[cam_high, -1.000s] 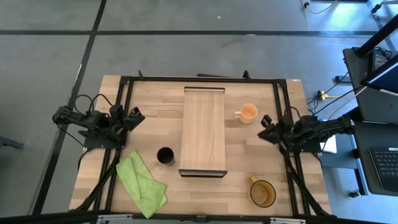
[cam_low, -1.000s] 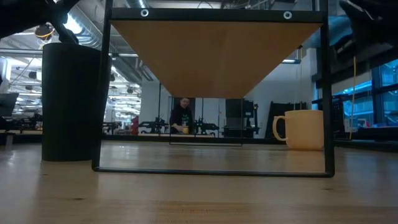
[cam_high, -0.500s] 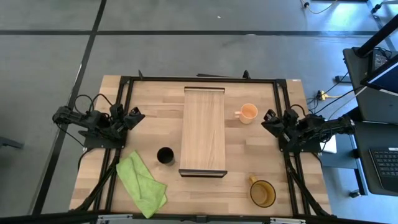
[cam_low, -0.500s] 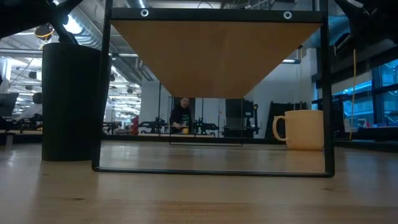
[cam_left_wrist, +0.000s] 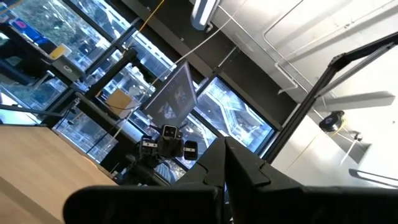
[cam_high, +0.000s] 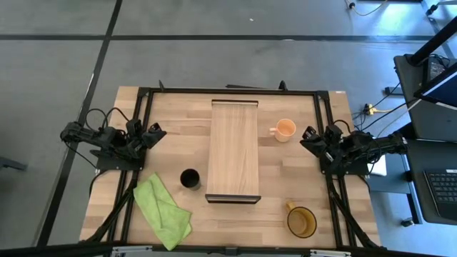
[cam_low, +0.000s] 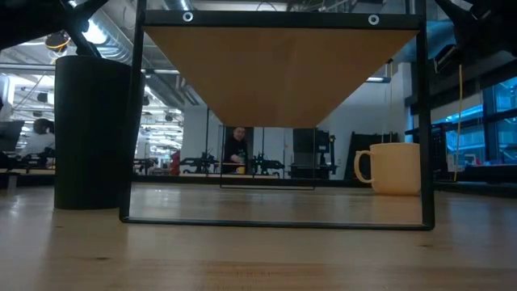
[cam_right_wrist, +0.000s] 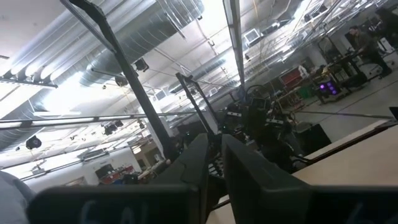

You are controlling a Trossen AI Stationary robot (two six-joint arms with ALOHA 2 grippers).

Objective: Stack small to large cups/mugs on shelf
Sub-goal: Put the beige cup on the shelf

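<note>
The light-wood shelf (cam_high: 233, 150) stands in the middle of the table on a dark frame; the low view shows its underside (cam_low: 283, 73). The peach-orange mug (cam_high: 285, 129) stands to the right of the shelf's far part, handle toward the shelf, and also shows in the low view (cam_low: 396, 168). The amber-yellow mug (cam_high: 301, 221) stands near the front right corner. The black cup (cam_high: 190, 178) stands just left of the shelf's near end and shows in the low view (cam_low: 93, 133). My left gripper (cam_high: 158, 130) is shut and empty at the left edge. My right gripper (cam_high: 307, 134) is shut and empty, right of the peach mug.
A crumpled green cloth (cam_high: 163, 211) lies at the front left, near the black cup. A dark metal frame (cam_high: 228, 91) runs round the tabletop. A desk with a keyboard (cam_high: 443, 185) stands beyond the right edge. People show far off in the room behind.
My right gripper has risen a little and shifted slightly toward the table's far side, and then kept still. The mugs, cup and shelf have stayed in place.
</note>
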